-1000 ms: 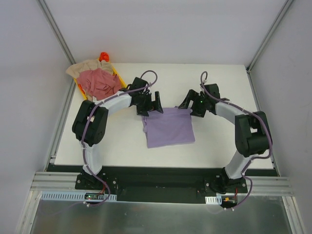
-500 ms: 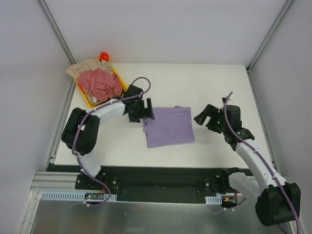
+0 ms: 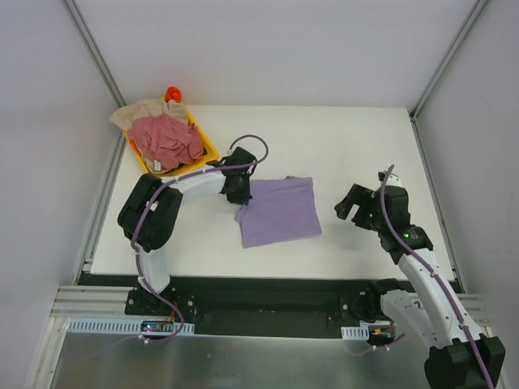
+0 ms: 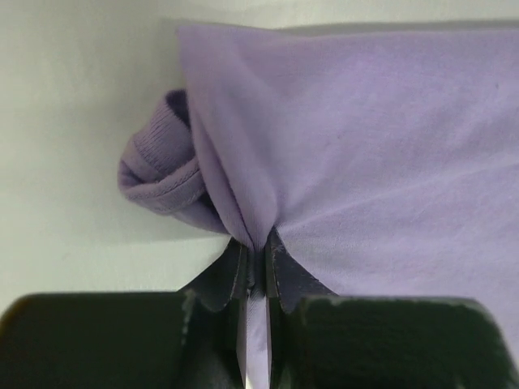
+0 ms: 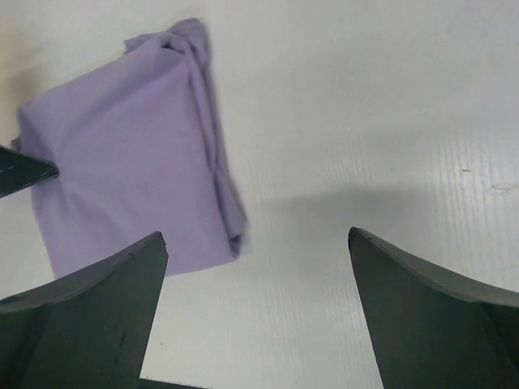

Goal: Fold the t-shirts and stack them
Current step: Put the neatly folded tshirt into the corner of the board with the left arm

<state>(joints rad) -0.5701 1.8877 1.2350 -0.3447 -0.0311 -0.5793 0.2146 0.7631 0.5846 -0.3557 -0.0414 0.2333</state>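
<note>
A folded lavender t-shirt (image 3: 280, 212) lies in the middle of the white table. My left gripper (image 3: 241, 193) is at its back left edge, shut on a pinch of the lavender cloth (image 4: 365, 162). In the left wrist view the fabric bunches between the closed tips of that gripper (image 4: 258, 251), with a rolled hem to the left. My right gripper (image 3: 350, 207) hovers open to the right of the shirt, clear of it. In its wrist view the right gripper (image 5: 255, 233) is empty over bare table, with the lavender t-shirt (image 5: 122, 170) lying further off. A pink-red t-shirt (image 3: 166, 138) and a beige t-shirt (image 3: 142, 112) are heaped at the back left.
The yellow tray (image 3: 208, 149) at the back left corner holds the pink-red and beige shirts, with an orange object (image 3: 173, 94) behind it. Grey walls and metal rails (image 3: 97, 211) bound the table (image 3: 365, 146).
My left gripper has moved onto the lavender shirt's left edge and shut on it. My right arm has pulled back from the shirt to the right, staying open. The shirt has turned slightly.
</note>
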